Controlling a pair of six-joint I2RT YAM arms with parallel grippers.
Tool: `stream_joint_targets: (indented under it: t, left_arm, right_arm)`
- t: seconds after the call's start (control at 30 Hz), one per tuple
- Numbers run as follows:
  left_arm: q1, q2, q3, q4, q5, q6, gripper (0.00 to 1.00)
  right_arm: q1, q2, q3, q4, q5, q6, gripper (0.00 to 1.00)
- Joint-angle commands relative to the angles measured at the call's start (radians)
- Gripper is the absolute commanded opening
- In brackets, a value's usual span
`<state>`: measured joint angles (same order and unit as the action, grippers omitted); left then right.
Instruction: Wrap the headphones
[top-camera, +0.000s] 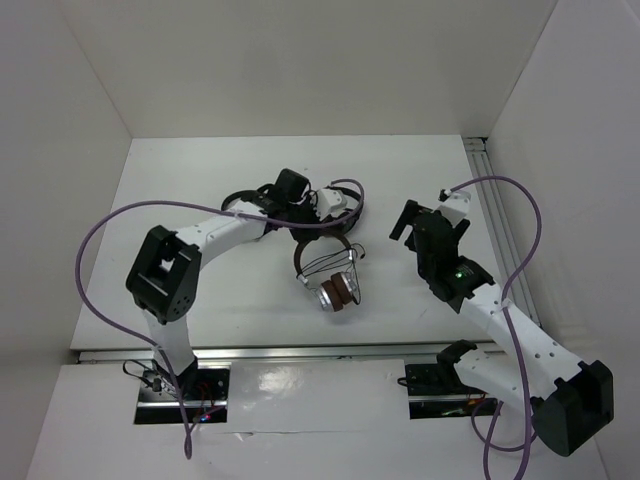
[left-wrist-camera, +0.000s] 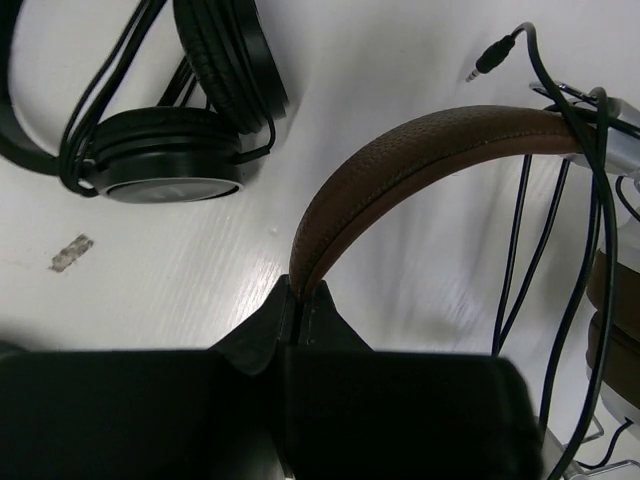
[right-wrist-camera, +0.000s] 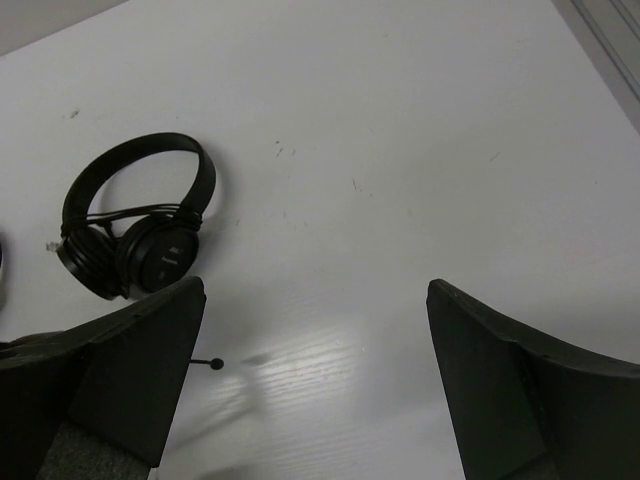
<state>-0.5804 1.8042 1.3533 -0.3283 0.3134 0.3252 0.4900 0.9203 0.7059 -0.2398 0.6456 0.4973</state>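
**Item: the headphones** (top-camera: 338, 293), brown and silver.
- Location: near the middle of the table (top-camera: 230, 300) in the overhead view. The headband arc is toward 12 o'clock and the paired earcups toward 6 o'clock.

**Headband** (left-wrist-camera: 420, 140)
- Brown, stitched, curving from the grip point up toward 2 o'clock in the left wrist view.
- It ends at a silver slider (left-wrist-camera: 625, 150) at 2 o'clock.

**Cable** (left-wrist-camera: 510, 250)
- Thin and black. Several strands run beneath the headband's 2 o'clock end.
- The jack plug (left-wrist-camera: 492, 55) is at 1 o'clock, loose.

**Left gripper** (left-wrist-camera: 300, 310)
- The fingers are pinched onto the lower end of the headband, and the band's edge sits in the slit between them.

**Right gripper** (right-wrist-camera: 315, 300)
- The fingers are spread wide with nothing between them, above bare table.
- In the overhead view it is at 3 o'clock from the headphones, well apart.

**Black headphones** (left-wrist-camera: 165, 165)
- At 10 o'clock from the grip, lying flat, not touching the brown band.

**Black pair** (right-wrist-camera: 135, 235)
- In the right wrist view, at 10 o'clock from the open fingers, flat on the table.
- I cannot tell whether this is the same set as the black headphones.
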Motion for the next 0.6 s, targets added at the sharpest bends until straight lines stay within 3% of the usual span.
stream_joint_targets:
  t: [0.0, 0.4, 0.57]
  left_arm:
    - [0.011, 0.040, 0.076, 0.028, 0.154, 0.038, 0.00]
    - [0.011, 0.181, 0.141, -0.011, 0.319, 0.095, 0.00]
    - [-0.010, 0.231, 0.207, -0.070, 0.308, 0.115, 0.00]
  right_arm:
    - [-0.007, -0.008, -0.002, 0.017, -0.031, -0.020, 0.99]
    - [-0.007, 0.011, -0.020, 0.037, -0.060, -0.029, 0.99]
    - [-0.007, 0.020, -0.020, 0.046, -0.078, -0.029, 0.99]
